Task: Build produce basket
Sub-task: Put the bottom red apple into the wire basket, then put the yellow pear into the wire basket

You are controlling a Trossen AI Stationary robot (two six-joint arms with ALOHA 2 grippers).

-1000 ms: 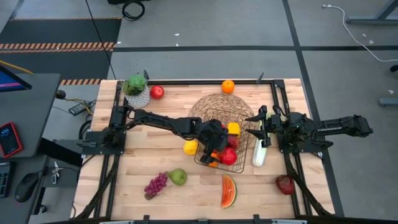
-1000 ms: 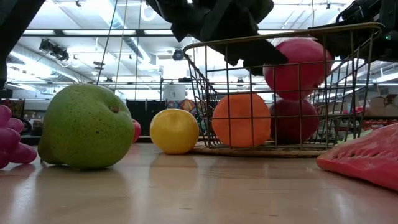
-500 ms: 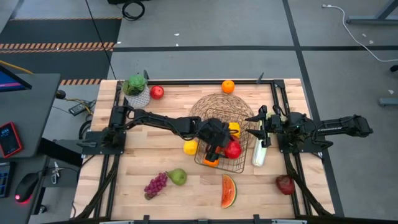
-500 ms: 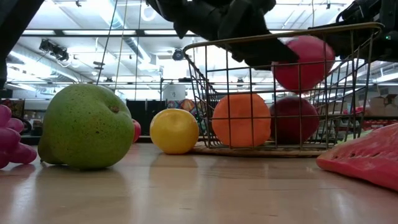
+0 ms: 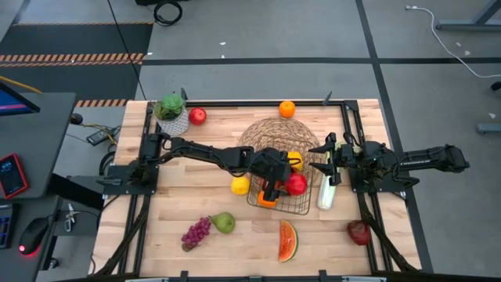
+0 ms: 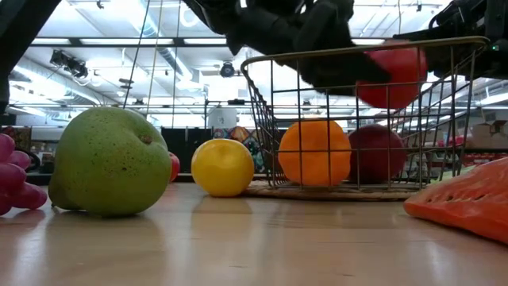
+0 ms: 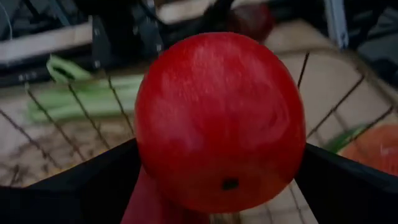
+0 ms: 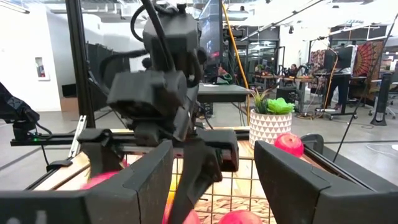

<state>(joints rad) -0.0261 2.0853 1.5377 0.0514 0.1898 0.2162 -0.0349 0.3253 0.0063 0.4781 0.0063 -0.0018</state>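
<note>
The left hand (image 5: 275,186) holds a red apple (image 5: 296,185) wide between its fingers, with the wire basket (image 5: 307,205) directly beneath it, nearer than the part-open right hand (image 5: 327,158).

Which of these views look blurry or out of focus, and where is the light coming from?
Left wrist view: the red apple fills the picture, with the basket wire soft behind it. Low view: bright ceiling lights backlight the scene, and the pear sits near and large. High view: even light, sharp.
</note>
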